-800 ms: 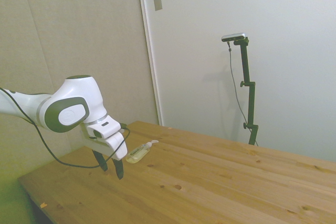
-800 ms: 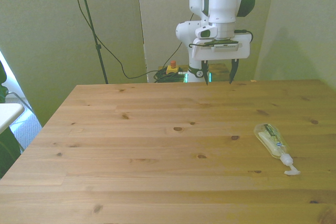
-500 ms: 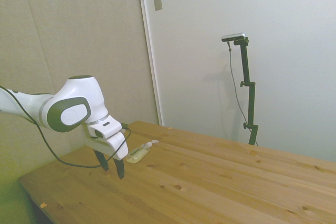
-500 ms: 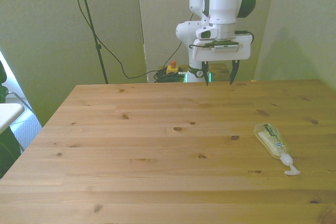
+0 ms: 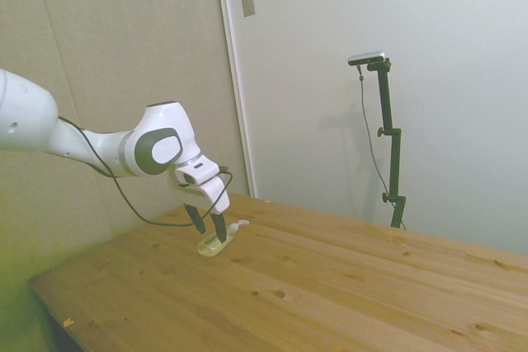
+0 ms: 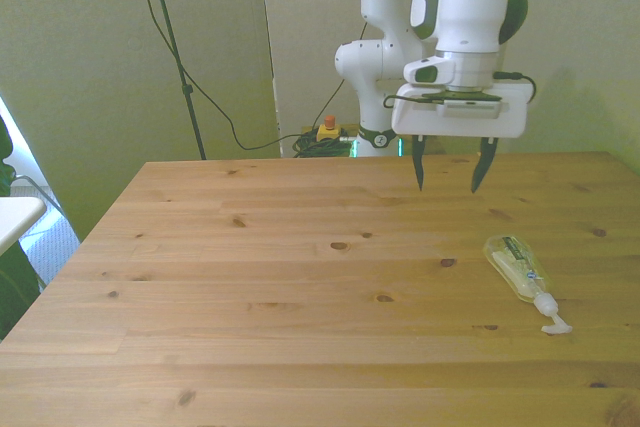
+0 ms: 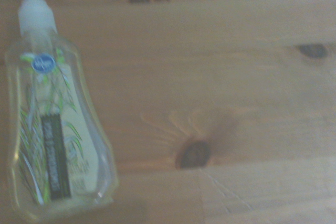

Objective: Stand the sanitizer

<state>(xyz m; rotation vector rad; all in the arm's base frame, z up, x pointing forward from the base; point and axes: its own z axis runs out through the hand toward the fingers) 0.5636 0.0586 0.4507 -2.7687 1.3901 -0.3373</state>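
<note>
Partly hidden in the side view, the sanitizer (image 5: 216, 241) lies flat on the tabletop (image 6: 300, 287) behind the claw's (image 5: 208, 223) dark fingers, and the wrist view cuts off its white cap tip. Since 0.8 s ago the claw (image 6: 446, 162), fingers apart and empty, has swung from the far edge toward the bottle (image 6: 518, 269), now hovering at its 11 o'clock in the front view.
</note>
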